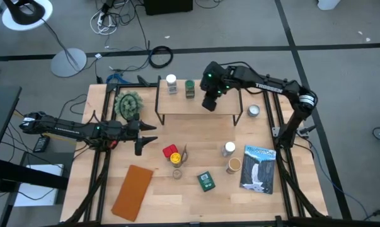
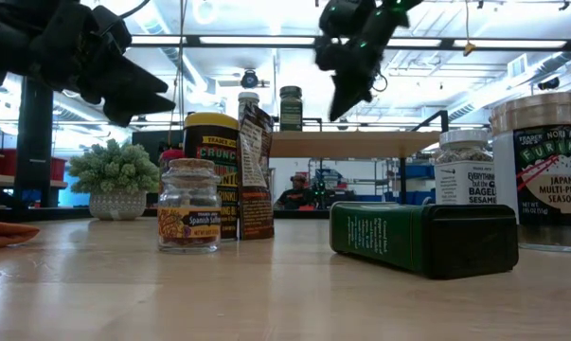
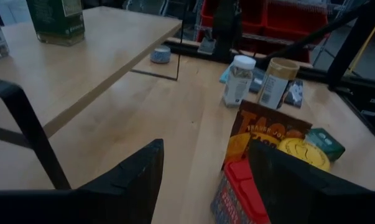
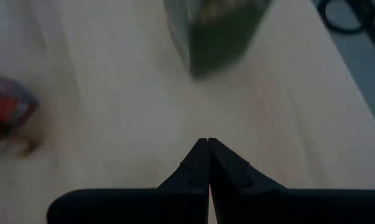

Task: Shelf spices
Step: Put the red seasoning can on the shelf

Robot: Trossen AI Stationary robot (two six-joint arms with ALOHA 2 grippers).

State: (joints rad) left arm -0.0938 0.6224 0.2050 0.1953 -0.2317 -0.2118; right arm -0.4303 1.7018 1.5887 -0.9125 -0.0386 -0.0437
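Observation:
The shelf (image 1: 199, 104) stands at the table's far middle. A white-lidded jar (image 1: 171, 83) and a green-lidded jar (image 1: 190, 88) stand on its plank. My right gripper (image 1: 208, 104) hangs shut above the plank beside the green-lidded jar (image 4: 221, 31), its fingers (image 2: 345, 106) clear of the wood and pointing steeply down. My left gripper (image 1: 143, 135) waits open and empty at the left, near the red box (image 3: 237, 193). Other spices stand on the tabletop: a yellow-lidded jar (image 1: 176, 159), an amber packet (image 1: 183, 153), a small jar (image 1: 178, 173), a green tin (image 1: 206, 181), a white-lidded jar (image 1: 229, 149) and a tan-lidded jar (image 1: 234, 165).
A small round tin (image 1: 254, 111) sits on the table right of the shelf. The blue-and-white book (image 1: 258, 168) lies at the near right and the brown pad (image 1: 132, 191) at the near left. A potted plant (image 1: 128, 104) stands left of the shelf.

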